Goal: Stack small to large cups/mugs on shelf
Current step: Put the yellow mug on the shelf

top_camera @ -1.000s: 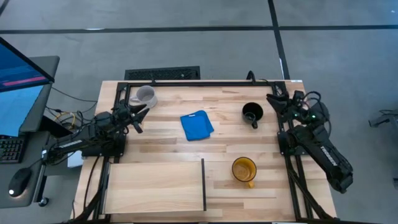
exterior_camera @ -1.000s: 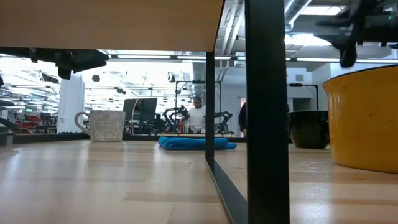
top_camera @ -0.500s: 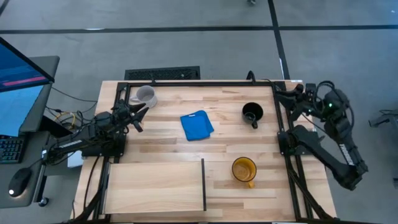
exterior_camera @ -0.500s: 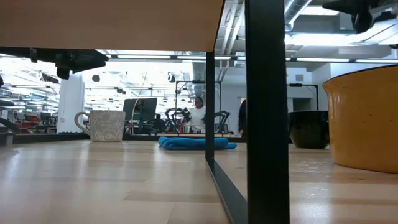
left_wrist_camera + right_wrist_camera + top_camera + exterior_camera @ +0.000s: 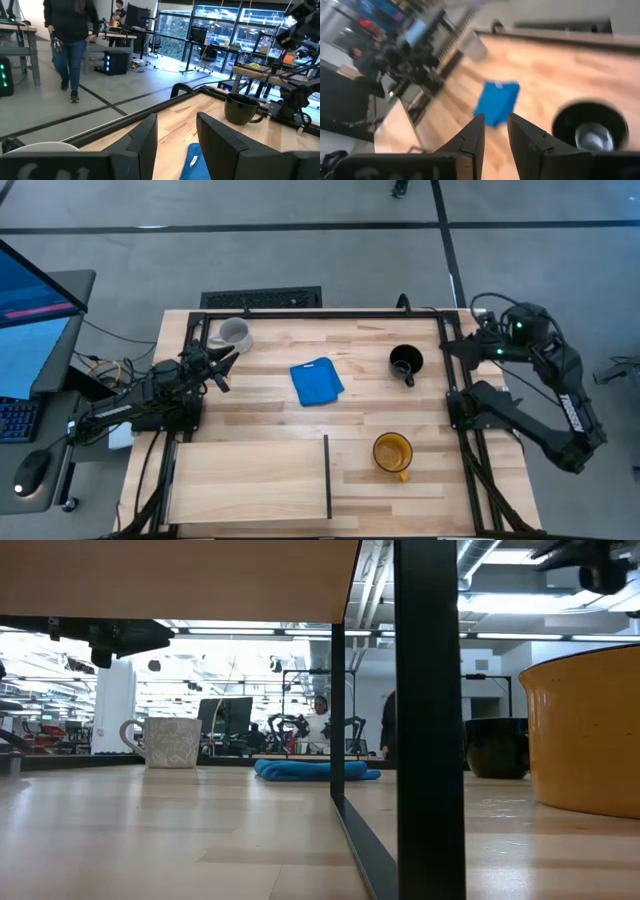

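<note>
Right hand [image 5: 447,346] has swung up and away from the counter's [image 5: 260,395] edge above the black mug [image 5: 405,363], fingers slightly parted and empty, so no mug's picked yet.

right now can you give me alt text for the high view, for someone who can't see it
Overhead view of a planked table with three separate mugs: a grey-white mug at the far left, a black mug at the far right, a yellow mug beside the bare pale shelf. A blue cloth lies mid-table. The left gripper sits near the grey-white mug; the right gripper hovers near the black mug.
</note>
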You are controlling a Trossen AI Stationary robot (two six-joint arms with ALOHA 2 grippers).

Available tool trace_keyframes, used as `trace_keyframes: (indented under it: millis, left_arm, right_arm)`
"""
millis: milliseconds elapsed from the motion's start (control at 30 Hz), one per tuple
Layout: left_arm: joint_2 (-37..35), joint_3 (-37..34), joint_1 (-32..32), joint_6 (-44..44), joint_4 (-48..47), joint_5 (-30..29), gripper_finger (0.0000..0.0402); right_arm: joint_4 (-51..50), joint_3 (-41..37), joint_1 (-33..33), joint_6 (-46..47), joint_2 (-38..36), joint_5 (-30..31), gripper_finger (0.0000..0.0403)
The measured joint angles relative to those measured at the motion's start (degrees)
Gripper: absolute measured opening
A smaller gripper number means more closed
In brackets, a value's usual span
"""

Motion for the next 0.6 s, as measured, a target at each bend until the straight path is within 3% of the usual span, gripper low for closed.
trace_keyframes:
  millis: [333,600]
  left_arm:
    - [0.0,0.0,0.0,0.0,0.0,0.0,0.0127]
    - [0.0,0.0,0.0,0.0,0.0,0.0,0.0127]
  right_arm:
    - [-18.7,1.0,0.0,0.1,4.1,2.1,0.0107]
    - [-18.8,1.0,0.0,7.9,6.3,3.2,0.0107]
